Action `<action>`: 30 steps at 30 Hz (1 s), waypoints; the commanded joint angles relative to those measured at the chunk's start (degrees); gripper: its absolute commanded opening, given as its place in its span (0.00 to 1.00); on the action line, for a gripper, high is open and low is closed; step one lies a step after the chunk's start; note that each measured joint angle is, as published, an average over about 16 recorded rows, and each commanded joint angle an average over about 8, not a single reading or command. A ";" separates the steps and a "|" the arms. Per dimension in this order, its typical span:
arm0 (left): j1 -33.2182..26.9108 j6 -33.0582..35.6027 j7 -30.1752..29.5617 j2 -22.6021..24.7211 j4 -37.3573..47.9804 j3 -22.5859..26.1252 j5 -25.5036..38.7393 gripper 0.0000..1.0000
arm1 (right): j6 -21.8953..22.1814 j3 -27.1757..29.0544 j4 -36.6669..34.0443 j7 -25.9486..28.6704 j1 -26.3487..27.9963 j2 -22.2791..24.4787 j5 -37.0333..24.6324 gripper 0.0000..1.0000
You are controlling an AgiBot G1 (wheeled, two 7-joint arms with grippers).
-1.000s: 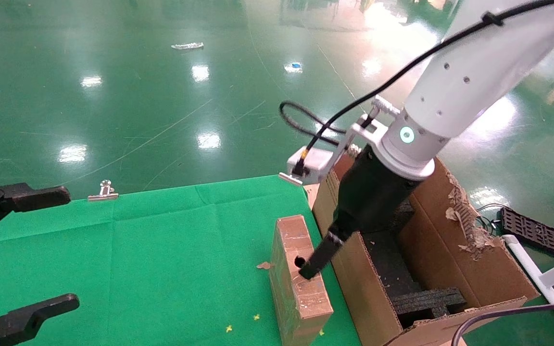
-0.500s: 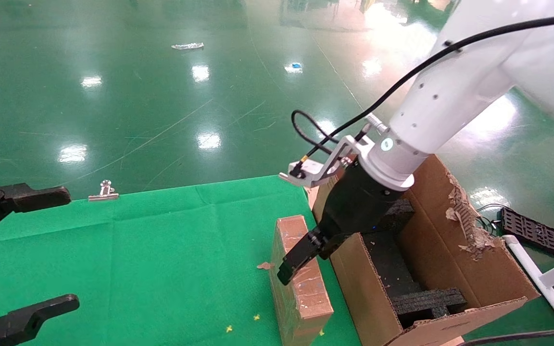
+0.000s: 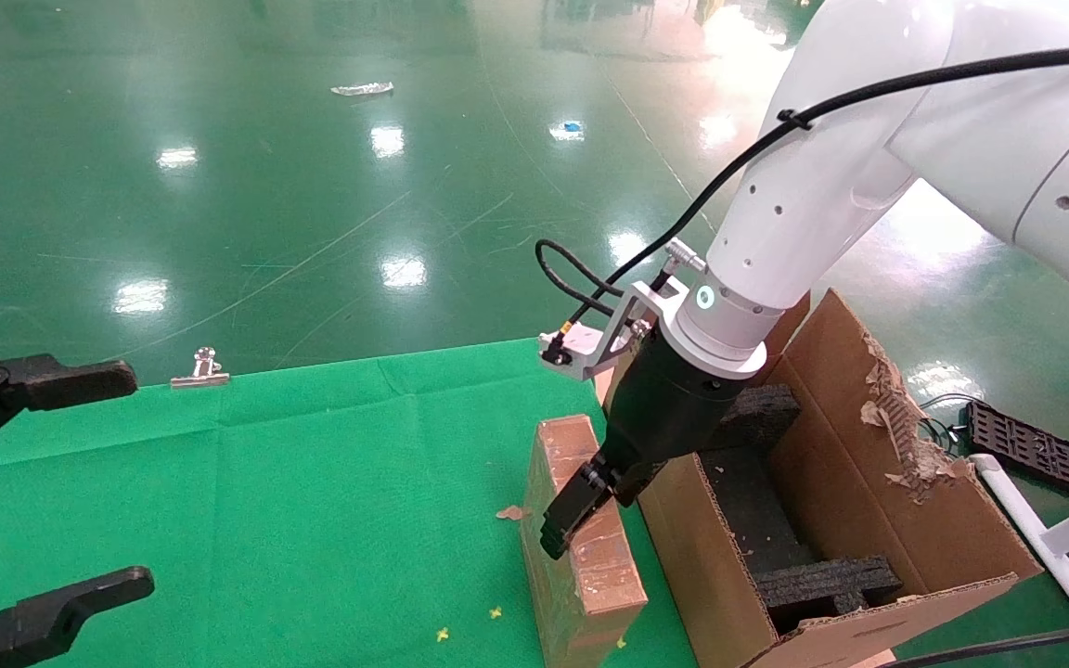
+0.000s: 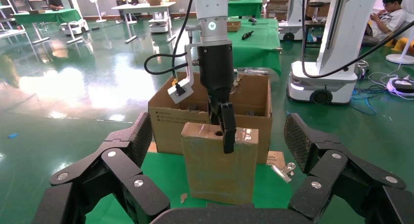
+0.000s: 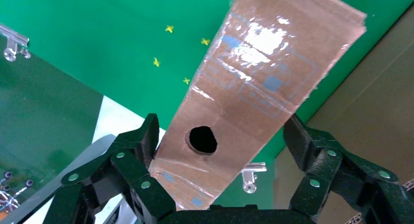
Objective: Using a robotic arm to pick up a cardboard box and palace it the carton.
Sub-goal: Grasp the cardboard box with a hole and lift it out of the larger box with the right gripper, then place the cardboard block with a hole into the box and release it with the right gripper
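Right gripper (image 3: 560, 533) now lower astride cardboard box (image 3: 579, 547); foam-lined carton (image 3: 915, 520) alongside.

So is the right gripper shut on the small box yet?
Not yet: the right gripper is open, fingers straddling the upright cardboard box's narrow top.

Cardboard box (image 3: 581, 557) bottom and carton (image 3: 869, 520) front corner, edge-cropped.

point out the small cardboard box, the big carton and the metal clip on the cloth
cardboard box (image 3: 581, 557), head view, on its taped narrow top face
carton (image 3: 906, 529), head view, on the inner wall below the torn edge
metal clip (image 3: 200, 371), head view, on its silver body at the cloth's far edge
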 commanded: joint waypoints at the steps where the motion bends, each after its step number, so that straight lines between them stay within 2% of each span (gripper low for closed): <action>1: 0.00 0.00 0.00 0.00 0.00 0.00 0.00 0.00 | 0.19 -0.19 0.26 0.30 -0.14 -0.16 -0.14 0.00; 21: -0.01 -0.02 0.02 -0.02 0.00 0.04 -0.03 0.00 | 0.49 -0.73 0.85 -0.10 -0.10 0.75 -0.24 0.00; 25: -0.01 -0.02 0.02 -0.02 0.00 0.05 -0.03 0.00 | 1.15 0.73 0.74 -2.74 1.37 2.70 1.02 0.00; 30: -0.01 -0.02 0.03 -0.02 0.00 0.06 -0.04 0.00 | 3.23 4.10 0.38 -9.19 5.81 7.28 2.61 0.00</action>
